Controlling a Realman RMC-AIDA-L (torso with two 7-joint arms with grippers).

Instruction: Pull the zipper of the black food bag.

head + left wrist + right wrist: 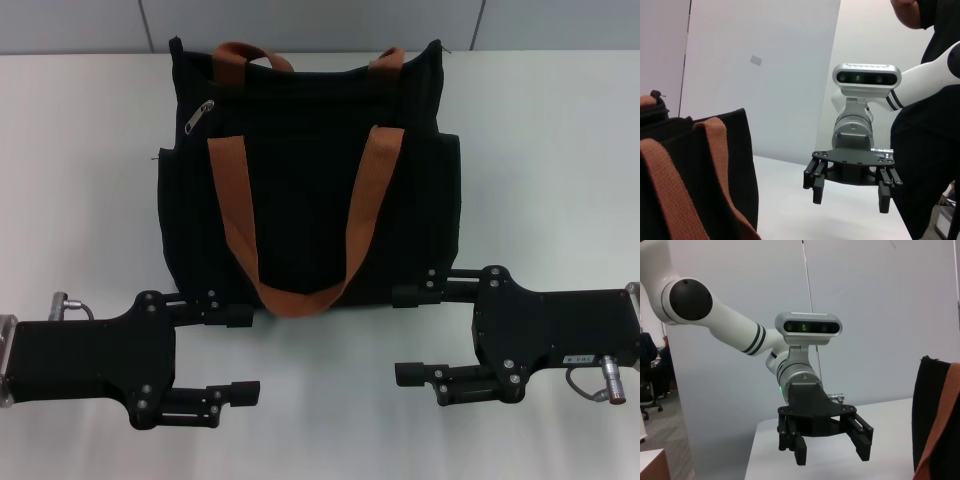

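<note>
The black food bag (pixel 300 200) lies on the white table (pixel 80 180) in the head view, its rust-orange strap handles (pixel 232 215) draped over its front. The silver zipper pull (pixel 200 117) sits near the bag's far left corner. My left gripper (pixel 240 353) is open and empty, by the bag's near left corner. My right gripper (pixel 405 335) is open and empty, by the near right corner. The left wrist view shows the bag's side (pixel 732 170) and the right gripper (pixel 850 187). The right wrist view shows the left gripper (pixel 830 445) and the bag's edge (pixel 927 410).
A grey wall (pixel 320 20) runs behind the table's far edge. A person in black (pixel 930 150) stands beyond the table in the left wrist view. An office chair (pixel 647 395) stands off the table in the right wrist view.
</note>
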